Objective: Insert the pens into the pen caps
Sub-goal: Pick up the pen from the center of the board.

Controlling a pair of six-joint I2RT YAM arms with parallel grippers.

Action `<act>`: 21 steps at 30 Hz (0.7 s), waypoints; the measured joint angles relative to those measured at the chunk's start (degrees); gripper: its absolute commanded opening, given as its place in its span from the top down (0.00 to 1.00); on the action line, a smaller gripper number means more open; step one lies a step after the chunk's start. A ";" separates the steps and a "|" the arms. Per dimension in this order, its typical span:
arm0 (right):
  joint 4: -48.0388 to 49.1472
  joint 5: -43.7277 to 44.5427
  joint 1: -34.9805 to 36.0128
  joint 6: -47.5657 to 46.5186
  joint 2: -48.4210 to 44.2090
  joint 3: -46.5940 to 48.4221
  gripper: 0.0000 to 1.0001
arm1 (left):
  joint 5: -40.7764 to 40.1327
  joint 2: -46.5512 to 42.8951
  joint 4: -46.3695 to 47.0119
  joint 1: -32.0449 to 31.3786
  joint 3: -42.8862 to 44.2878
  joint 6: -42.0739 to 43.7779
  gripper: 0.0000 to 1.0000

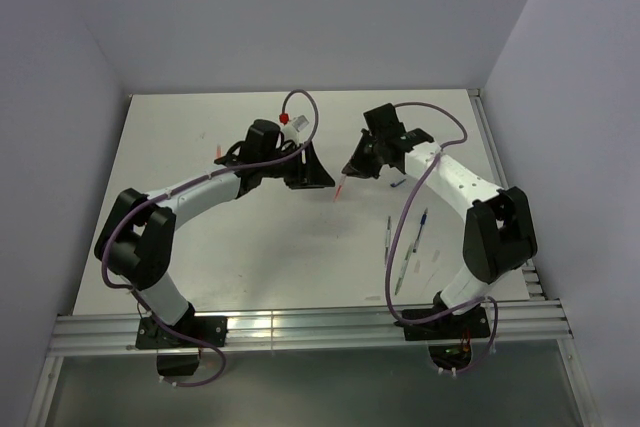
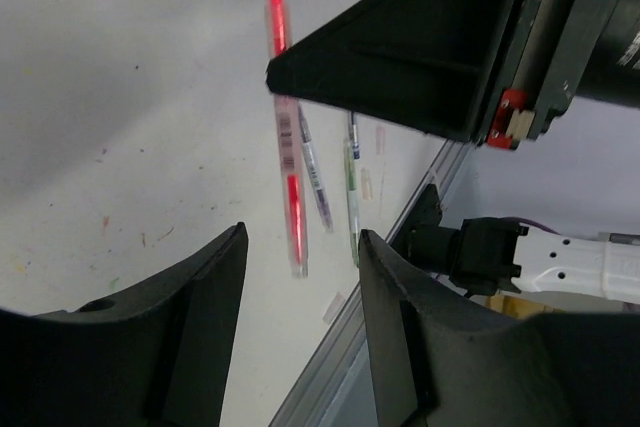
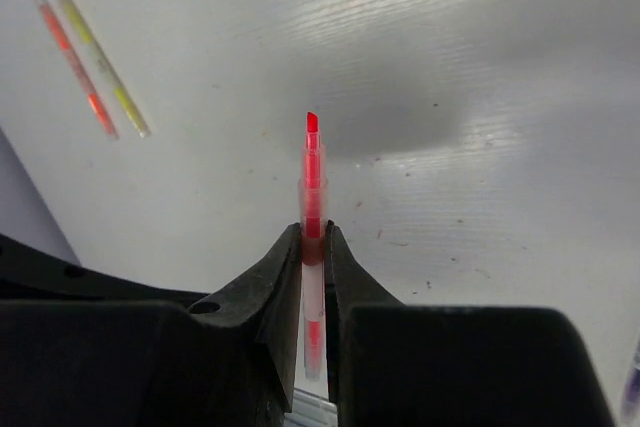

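My right tool (image 3: 312,247) pinches the red pen (image 3: 312,162); my left tool (image 2: 302,237) is spread and holds nothing.

The red pen sits squeezed between my right tool's tips, its pointed end sticking out ahead, above the white surface (image 3: 480,97). Farther out, to that tool's left, an orange pen (image 3: 75,65) and a yellow pen (image 3: 103,65) lie side by side on the surface. My left tool's fingers stand apart. The red pen hangs just ahead of their gap, and past it a grey pen (image 2: 315,172) and a green pen (image 2: 352,197) lie close together.
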 measured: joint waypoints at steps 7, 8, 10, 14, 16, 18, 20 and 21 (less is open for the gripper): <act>1.18 -2.49 1.84 1.57 -0.28 0.35 1.00 | 0.94 0.02 3.80 -0.07 0.00 -2.49 0.47; 1.20 -2.64 1.97 1.79 -0.31 0.37 1.00 | 1.03 0.04 3.93 -0.11 0.00 -2.73 0.47; 1.20 -2.97 2.14 1.99 -0.31 0.48 1.00 | 1.03 0.28 4.15 -0.28 0.00 -2.97 0.47; 1.29 -3.06 2.38 2.25 -0.72 0.76 1.00 | 1.03 0.98 4.15 -0.76 0.00 -3.32 0.48; 1.31 -3.06 2.56 2.40 -1.20 0.83 1.00 | 1.03 1.27 4.15 -0.94 0.00 -3.34 0.48; 1.31 -3.08 2.78 2.45 -1.68 1.05 1.00 | 1.05 1.53 4.15 -1.03 0.00 -3.34 0.48; 1.42 -3.10 3.15 2.62 -2.16 1.11 1.00 | 1.05 1.57 4.13 -1.07 0.00 -3.43 0.48; 1.40 -3.13 3.34 2.69 -2.34 1.11 1.00 | 1.05 1.57 4.15 -1.07 0.00 -3.50 0.48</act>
